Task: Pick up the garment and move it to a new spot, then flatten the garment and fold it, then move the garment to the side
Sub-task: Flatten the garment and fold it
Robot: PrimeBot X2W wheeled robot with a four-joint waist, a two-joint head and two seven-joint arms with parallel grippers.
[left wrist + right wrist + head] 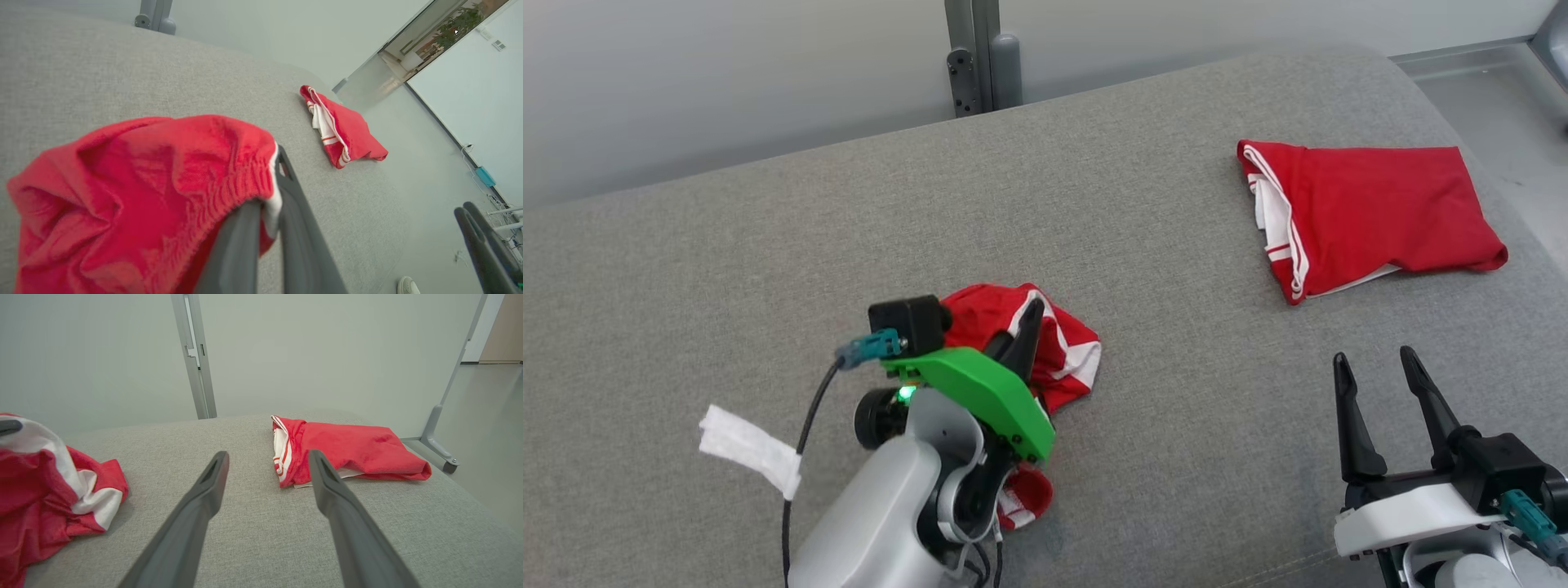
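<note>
Now, at the lower left of the head view, a white tape tag is stuck to the left gripper's camera cable. Right of it, low and left of centre, the left gripper (1031,318) has its fingers pressed together on a bunched, elastic-looking edge of the crumpled red garment (1066,351), which sits in a heap under the wrist. The step in hand looks like the pick-up. A straight lift until the trailing cloth clears, then a carry to bare surface mid-frame, would avoid the folded red garment (1380,212) at the upper right. Only an edge is pinched, so a slow lift guards against slipping. At the lower right, the right gripper (1374,357) hovers with fingers apart, free to take a second corner.
</note>
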